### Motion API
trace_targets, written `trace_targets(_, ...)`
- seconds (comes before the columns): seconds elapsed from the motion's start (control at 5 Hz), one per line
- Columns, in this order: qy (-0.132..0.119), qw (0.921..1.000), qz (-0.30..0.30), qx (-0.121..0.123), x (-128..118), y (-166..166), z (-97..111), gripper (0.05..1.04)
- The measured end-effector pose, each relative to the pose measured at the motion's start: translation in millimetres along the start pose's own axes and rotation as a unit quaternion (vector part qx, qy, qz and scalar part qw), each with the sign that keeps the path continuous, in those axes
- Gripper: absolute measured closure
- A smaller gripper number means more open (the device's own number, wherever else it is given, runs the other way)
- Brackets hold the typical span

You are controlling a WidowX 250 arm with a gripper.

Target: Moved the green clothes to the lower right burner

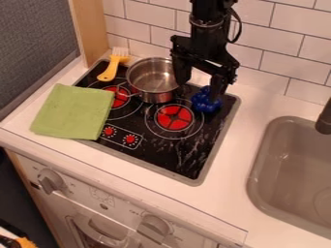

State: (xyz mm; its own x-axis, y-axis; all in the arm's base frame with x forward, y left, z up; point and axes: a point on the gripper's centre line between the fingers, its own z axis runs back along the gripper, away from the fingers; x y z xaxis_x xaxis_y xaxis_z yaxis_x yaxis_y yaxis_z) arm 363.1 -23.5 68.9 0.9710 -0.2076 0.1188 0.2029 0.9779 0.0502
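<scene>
1. Camera view, gripper point(199, 90): one, black, hanging from the top edge over the rear right part of the hob. Jaws parted, one beside the pot's rim, the other above the blue item.
2. Green cloth point(74, 111): one, folded into a rough square, lying flat at the left. Partly on the white bench point(223, 167), partly over the left edge of the black hob point(169, 150). Well apart from the jaws, to their left and nearer the camera; the pot lies between.
3. Red burner point(174, 117), right-hand of two: uncovered, in front of the jaws, well apart from the cloth. Left red burner point(119, 97): just beside the cloth's right edge.
4. Metal pot point(152, 80): one, upright, at the rear of the hob.
5. Blue item point(205, 100): one, knobbly, on the hob's right side, partly hidden by a jaw; kind cannot be told.
6. Yellow-handled brush point(110, 71): one, at the hob's rear left corner, pale bristles toward the tiled wall point(158, 36).
7. Grey sink point(291, 167): one, set into the bench at the right.
</scene>
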Motion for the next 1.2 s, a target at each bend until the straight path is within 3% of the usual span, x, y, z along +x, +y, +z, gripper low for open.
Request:
trace_targets(0.2, 0.018, 0.9998, -0.001, -0.002, -6.5, -1.3, -12.1, 0.083)
trace_targets(0.4, 0.010, 0.9999, 0.000, 0.003, -25.4, -2.0, -3.2, 0.083)
trace_targets(0.6, 0.032, 0.9988, 0.032, 0.019, -35.4, -6.2, 19.6, 0.083)
trace_targets(0.8, -0.021, 0.9983, 0.055, 0.002, -58.4, 13.5, 40.6, 0.083)
trace_targets(1.0, -0.013, 0.9957, 0.091, 0.011, -79.5, 50.8, 30.9, 0.083)
trace_targets(1.2, 0.008, 0.9908, 0.133, 0.024, -95.0, 91.5, 4.4, 0.083)
